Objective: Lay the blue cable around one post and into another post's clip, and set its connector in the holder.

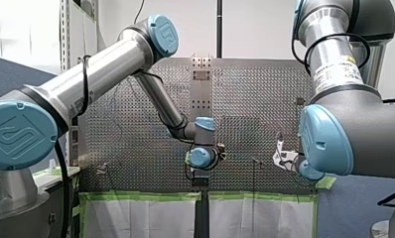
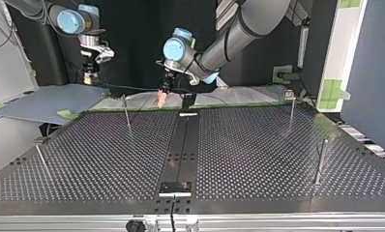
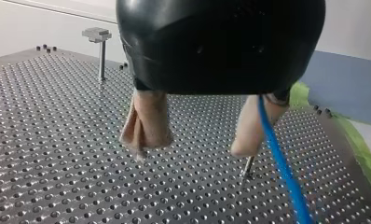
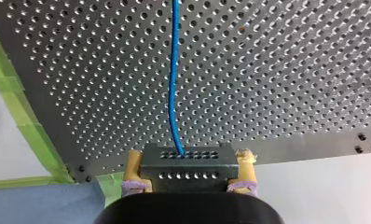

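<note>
My right gripper point(image 4: 189, 156) is shut on the black connector point(image 4: 188, 164), tan fingers on both its sides. The blue cable point(image 4: 174, 74) leaves the connector and runs out over the perforated table. In the top view this gripper point(image 2: 89, 77) hangs at the left, off the table's far edge. The cable point(image 2: 132, 88) stretches from it toward my left gripper point(image 2: 160, 101). In the left wrist view my left gripper point(image 3: 197, 140) stands open, beige fingers point(image 3: 146, 126) apart. The cable point(image 3: 281, 163) passes along the outer side of one finger. A thin post point(image 3: 247, 168) stands just under that finger.
A post with a clip head point(image 3: 101, 51) stands further out on the table. The top view shows thin posts point(image 2: 126, 113) point(image 2: 291, 108) point(image 2: 320, 162) and a black holder point(image 2: 175, 187) on the centre strip near the front edge. Green tape point(image 4: 30, 130) lines the table's border.
</note>
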Controlling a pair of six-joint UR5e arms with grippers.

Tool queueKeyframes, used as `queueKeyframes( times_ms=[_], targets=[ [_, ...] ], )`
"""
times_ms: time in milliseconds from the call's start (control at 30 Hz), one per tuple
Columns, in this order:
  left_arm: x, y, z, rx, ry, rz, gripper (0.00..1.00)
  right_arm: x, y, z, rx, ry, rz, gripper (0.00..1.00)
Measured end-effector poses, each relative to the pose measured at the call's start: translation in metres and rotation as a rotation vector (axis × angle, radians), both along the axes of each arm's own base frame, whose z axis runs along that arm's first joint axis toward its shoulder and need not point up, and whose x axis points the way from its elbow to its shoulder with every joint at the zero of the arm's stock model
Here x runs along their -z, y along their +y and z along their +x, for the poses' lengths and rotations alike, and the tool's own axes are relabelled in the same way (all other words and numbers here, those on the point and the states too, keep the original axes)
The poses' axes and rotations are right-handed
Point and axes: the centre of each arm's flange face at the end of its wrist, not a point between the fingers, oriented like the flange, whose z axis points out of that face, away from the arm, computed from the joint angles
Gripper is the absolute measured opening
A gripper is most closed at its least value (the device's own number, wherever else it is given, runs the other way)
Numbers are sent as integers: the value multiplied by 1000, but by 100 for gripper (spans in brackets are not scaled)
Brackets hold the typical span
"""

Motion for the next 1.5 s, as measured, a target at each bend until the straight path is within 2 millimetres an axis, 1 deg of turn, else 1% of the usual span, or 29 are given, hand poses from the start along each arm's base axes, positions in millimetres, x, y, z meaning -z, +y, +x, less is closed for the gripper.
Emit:
queueKeyframes(
  times_ms=[33,300,500,667,767,867,1200,1367,1500],
  targets=[
    [0,0,-1,-2,-1,6,0,-1,-2,0,1,0,-3,7],
    [5,1,-12,-48,-15,68,0,-9,-21,-5,23,-3,-37,7],
    [12,7,-20,-76,-29,64,0,-11,-27,-10,43,-3,-45,7],
    [18,15,-21,-87,-42,55,0,-12,-30,-14,58,-5,-48,7],
    [19,17,-21,-91,-56,42,0,-6,-31,-17,76,-5,-42,7],
    [22,17,-21,-91,-67,32,0,4,-36,-20,90,-3,-29,7],
    [49,18,-23,-71,-64,27,0,43,-56,-24,110,7,58,7],
    [51,17,-21,-66,-71,13,0,44,-70,-25,115,0,57,7],
    [62,15,-17,-67,-56,10,0,39,-84,-27,129,-2,43,7]
  ],
)
